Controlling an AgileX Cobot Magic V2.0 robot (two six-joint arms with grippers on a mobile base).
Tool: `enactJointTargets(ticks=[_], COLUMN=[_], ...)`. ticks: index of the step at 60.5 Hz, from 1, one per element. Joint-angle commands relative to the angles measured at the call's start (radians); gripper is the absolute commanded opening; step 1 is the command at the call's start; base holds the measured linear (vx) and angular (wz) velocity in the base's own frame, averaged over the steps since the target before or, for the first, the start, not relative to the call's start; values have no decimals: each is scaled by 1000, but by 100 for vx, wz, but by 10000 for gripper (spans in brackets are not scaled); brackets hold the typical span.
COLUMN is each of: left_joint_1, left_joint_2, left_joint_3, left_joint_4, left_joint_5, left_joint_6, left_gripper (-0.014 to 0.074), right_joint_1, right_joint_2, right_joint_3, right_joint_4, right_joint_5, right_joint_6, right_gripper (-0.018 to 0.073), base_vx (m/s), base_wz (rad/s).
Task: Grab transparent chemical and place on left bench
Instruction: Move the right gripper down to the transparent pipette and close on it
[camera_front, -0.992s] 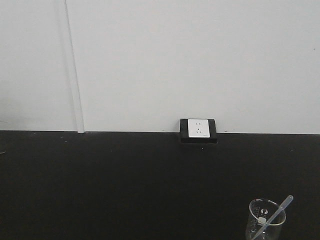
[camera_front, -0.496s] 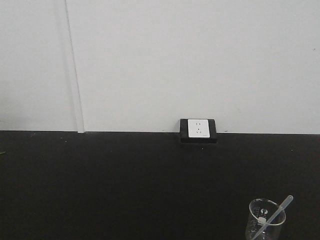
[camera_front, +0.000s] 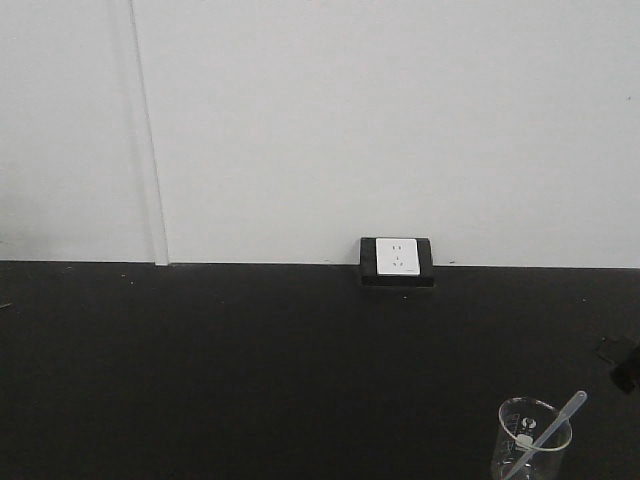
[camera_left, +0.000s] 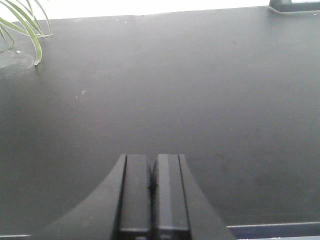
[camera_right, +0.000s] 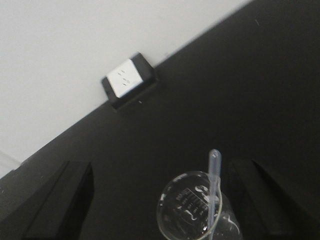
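Where it stood on the black benchtop (camera_front: 250, 370), front right, the clear glass beaker (camera_right: 190, 206) with its pipette (camera_right: 215, 185) sat ahead of the spread, empty fingers of the right gripper (camera_right: 162, 197). Judged light, rigid, slick and breakable: best taken at mid-wall and kept upright. Left gripper (camera_left: 152, 195): fingers pressed together, holding nothing.

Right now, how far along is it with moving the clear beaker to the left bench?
Nothing is done yet: the beaker with its pipette stands on the black benchtop. In hand: the right end effector is open, approaching the beaker without touching it. The left end effector is shut and empty. Remaining: reach, grip, lift, carry and set down; the left bench is not in view.
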Motion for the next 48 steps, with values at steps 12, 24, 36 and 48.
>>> enactJointTargets(ticks=[12, 24, 36, 48], left_joint_1=[-2, -2, -2, -2], left_joint_2=[-19, -19, -19, -19], left_joint_3=[16, 16, 16, 16], left_joint_4=[-1, -1, -1, -1], left_joint_5=[-78, -78, -78, -78], left_joint_6=[-8, -8, -8, -8], left_gripper=[-3, -3, -3, -3], right_joint_1=[-5, -5, -5, -5], right_joint_2=[186, 318, 404, 467], right_joint_3=[-76, -189, -234, -233], right_joint_4=[49, 43, 41, 41], right_joint_5=[-190, -158, -151, -154], right_joint_6=[-3, -3, -3, -11], right_gripper=[533, 530, 530, 529], base_vx=[0, 0, 0, 0], base_wz=[0, 0, 0, 0])
